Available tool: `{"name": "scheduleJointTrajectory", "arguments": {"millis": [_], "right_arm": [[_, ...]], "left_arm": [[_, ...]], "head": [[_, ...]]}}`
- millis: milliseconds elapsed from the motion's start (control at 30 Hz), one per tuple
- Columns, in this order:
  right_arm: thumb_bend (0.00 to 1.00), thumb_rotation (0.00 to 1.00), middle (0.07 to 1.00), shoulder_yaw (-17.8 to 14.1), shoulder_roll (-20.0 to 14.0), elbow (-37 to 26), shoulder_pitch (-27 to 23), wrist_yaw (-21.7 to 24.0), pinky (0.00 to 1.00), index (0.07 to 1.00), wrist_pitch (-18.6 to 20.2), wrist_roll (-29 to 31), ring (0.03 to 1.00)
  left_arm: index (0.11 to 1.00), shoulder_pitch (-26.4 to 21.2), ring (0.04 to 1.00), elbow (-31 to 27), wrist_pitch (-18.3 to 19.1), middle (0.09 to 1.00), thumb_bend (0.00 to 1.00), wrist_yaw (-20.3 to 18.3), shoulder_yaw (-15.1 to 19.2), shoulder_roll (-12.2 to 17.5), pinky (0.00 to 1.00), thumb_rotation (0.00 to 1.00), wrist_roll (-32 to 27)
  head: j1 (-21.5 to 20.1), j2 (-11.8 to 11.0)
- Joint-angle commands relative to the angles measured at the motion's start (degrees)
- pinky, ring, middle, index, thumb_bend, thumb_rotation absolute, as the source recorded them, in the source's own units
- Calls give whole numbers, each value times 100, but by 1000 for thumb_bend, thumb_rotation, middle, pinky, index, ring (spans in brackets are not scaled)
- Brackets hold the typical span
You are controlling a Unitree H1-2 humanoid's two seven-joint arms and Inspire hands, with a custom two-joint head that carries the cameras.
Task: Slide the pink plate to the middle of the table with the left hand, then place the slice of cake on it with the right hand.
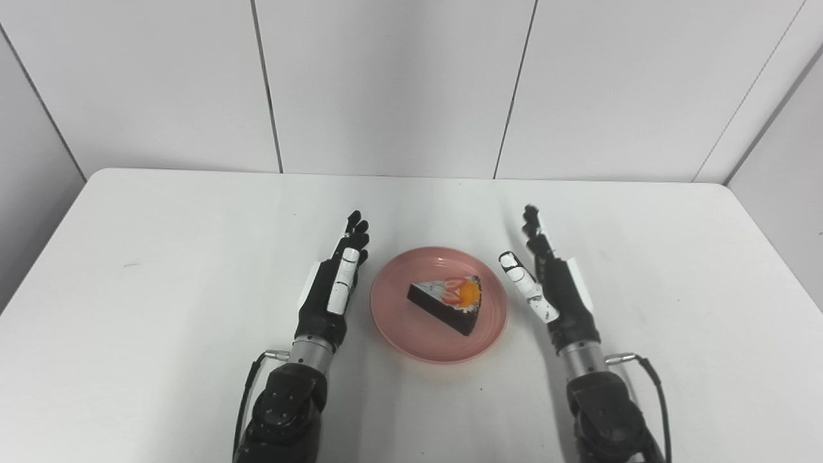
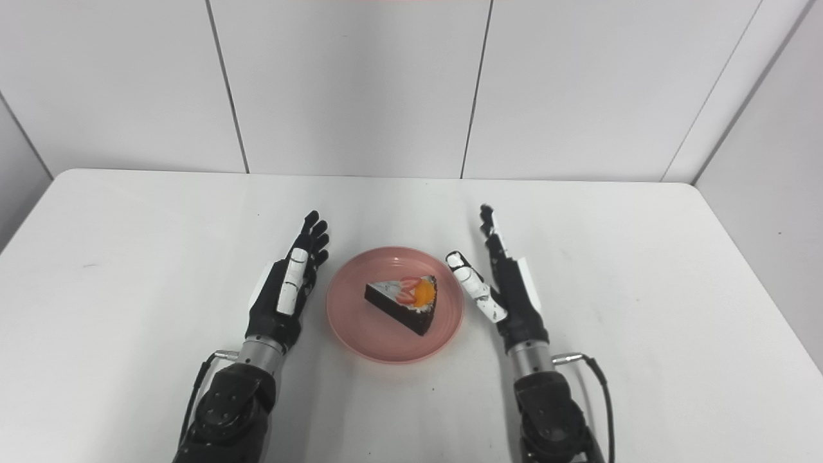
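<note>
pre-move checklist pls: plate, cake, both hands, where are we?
1. Plate near table middle: ok, roughly centred between the arms.
2. Cake on plate: ok, it lies wholly inside the rim.
3. Left robot hand free: ok, open, fingers extended, left of the plate, holding nothing.
4. Right robot hand free: ok, open, right of the plate, cake released.
5. Hands apart from plate: ok for the left; cannot tell for the right, its thumb lies close to the rim.
6. Cake upright: ok, fruit topping faces up.
Judgement: both task steps look done; probably only retracting remains.
</note>
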Motion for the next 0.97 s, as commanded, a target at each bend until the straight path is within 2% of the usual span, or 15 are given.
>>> {"name": "scheduleJointTrajectory", "arguments": {"millis": [0, 200, 367, 500, 600, 733, 833, 933], "right_arm": [[503, 842, 1000, -52, 91, -154, -60, 74, 1000, 1000, 20, 224, 1000], [480, 817, 1000, -27, 243, -38, -28, 108, 1000, 1000, 17, 383, 1000], [518, 822, 1000, -73, 350, -39, -35, 116, 1000, 1000, 196, 562, 1000], [510, 824, 1000, -113, 379, -53, -26, 162, 1000, 1000, 156, 711, 1000], [541, 808, 1000, -178, 415, -82, -10, 118, 1000, 1000, 131, 802, 1000], [553, 835, 1000, -228, 424, -235, 60, 52, 1000, 1000, 217, 757, 1000], [621, 874, 1000, -276, 408, -255, 118, -50, 1000, 1000, 241, 675, 1000], [618, 890, 1000, -351, 450, -231, 144, -76, 1000, 1000, 169, 791, 1000]], "left_arm": [[1000, 206, 1000, 108, -133, 1000, 697, -75, 39, 136, 1000, 1000, -18], [1000, 248, 1000, 48, -100, 1000, 686, -47, 53, 159, 1000, 1000, -9], [1000, 259, 1000, -7, -9, 1000, 661, 49, 75, 130, 1000, 1000, 48], [1000, 280, 1000, -77, 92, 1000, 665, 43, 86, 120, 1000, 1000, 34], [1000, 297, 1000, -146, 218, 1000, 678, 44, 93, 103, 1000, 1000, 26], [1000, 325, 1000, -216, 313, 1000, 691, 14, 109, 69, 1000, 1000, -38], [1000, 348, 1000, -205, 300, 1000, 704, -14, 116, 37, 1000, 1000, -104], [1000, 385, 1000, -266, 368, 1000, 718, 7, 120, 19, 1000, 1000, -133]], "head": [[-2, -5], [-4, -9], [-4, -9], [-5, 2], [-6, 2], [-18, -12], [-16, -11], [19, -8]]}}
